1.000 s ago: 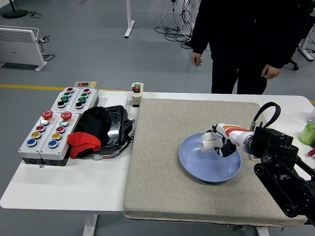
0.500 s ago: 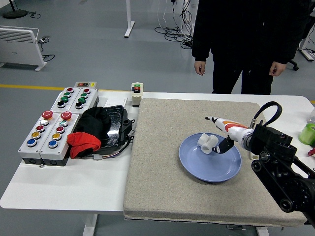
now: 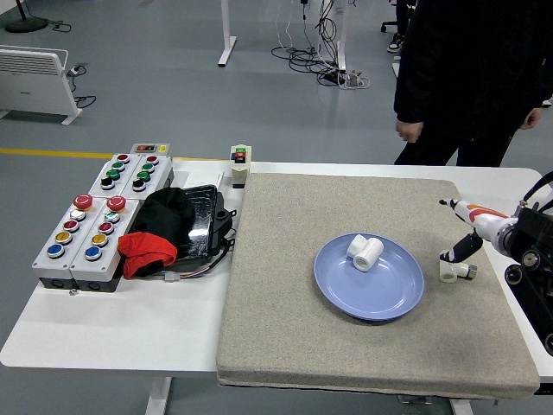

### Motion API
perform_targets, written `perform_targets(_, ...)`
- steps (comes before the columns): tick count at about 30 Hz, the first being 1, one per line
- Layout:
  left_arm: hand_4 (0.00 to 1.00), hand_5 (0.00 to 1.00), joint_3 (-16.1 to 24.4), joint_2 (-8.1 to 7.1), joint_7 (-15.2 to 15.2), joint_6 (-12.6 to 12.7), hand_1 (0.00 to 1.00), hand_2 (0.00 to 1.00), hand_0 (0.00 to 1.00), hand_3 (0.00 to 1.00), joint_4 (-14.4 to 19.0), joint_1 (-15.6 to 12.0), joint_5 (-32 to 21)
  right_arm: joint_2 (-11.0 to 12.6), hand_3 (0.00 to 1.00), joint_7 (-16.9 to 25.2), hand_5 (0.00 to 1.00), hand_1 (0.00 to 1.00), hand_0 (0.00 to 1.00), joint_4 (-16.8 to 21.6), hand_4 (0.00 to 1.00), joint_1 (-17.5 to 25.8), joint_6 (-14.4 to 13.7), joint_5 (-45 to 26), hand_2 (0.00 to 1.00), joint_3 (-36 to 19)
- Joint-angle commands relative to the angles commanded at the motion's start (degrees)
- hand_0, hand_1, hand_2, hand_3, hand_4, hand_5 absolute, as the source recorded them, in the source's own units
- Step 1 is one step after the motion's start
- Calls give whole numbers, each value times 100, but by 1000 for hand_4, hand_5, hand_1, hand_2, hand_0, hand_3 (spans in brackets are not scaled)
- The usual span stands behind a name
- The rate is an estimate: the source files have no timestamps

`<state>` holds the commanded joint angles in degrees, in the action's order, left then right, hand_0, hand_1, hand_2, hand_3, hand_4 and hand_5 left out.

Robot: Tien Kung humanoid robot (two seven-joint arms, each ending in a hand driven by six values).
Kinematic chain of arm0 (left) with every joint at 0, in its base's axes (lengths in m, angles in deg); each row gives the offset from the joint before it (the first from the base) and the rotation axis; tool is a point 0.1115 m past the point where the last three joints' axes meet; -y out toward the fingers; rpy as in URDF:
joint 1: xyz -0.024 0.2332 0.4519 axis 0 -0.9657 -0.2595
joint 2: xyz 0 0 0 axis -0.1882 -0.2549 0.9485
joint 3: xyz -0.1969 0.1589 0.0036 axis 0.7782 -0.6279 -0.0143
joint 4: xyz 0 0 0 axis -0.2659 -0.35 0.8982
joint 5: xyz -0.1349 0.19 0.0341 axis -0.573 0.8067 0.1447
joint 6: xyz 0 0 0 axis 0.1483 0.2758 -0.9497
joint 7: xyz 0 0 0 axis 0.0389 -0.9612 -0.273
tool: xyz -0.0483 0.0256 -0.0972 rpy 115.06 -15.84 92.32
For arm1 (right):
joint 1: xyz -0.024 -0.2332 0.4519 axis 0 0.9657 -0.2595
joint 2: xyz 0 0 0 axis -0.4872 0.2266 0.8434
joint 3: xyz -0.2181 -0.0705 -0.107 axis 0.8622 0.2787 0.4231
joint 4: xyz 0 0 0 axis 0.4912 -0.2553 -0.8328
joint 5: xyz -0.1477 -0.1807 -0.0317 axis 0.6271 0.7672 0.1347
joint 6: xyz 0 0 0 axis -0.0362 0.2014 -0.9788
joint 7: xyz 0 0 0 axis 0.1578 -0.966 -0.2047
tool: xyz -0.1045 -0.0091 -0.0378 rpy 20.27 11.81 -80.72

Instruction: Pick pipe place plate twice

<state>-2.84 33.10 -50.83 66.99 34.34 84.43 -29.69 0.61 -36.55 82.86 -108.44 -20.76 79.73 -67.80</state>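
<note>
A white pipe (image 3: 365, 252) lies on the blue plate (image 3: 380, 303). The right hand (image 3: 473, 233) hovers at the plate's 3 o'clock, fingers (image 3: 460, 247) apart, beside a second pipe (image 3: 454, 271).

You will find no text, label, brand or number that can be read here. The button boxes (image 3: 102, 218) left of the grey mat (image 3: 367, 277) carry only coloured buttons with no lettering that shows. The small switch box (image 3: 239, 162) just beyond the mat's far left corner has red and green marks, too small for you to make out.
</note>
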Motion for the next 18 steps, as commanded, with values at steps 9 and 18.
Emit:
perform_targets(9,312,998,-61,7,-5,-8,678,704,699,643,-3,2,-36,-18,998,72,269,896,961,-379,753,100,-28,-401,998,-56)
perform_targets(18,313,998,-105,15,-5,-6,678,704,699,643,-4,-6,-77,-259,980,532,267,871,938,-1209,748,-100,-526,-196,978,131)
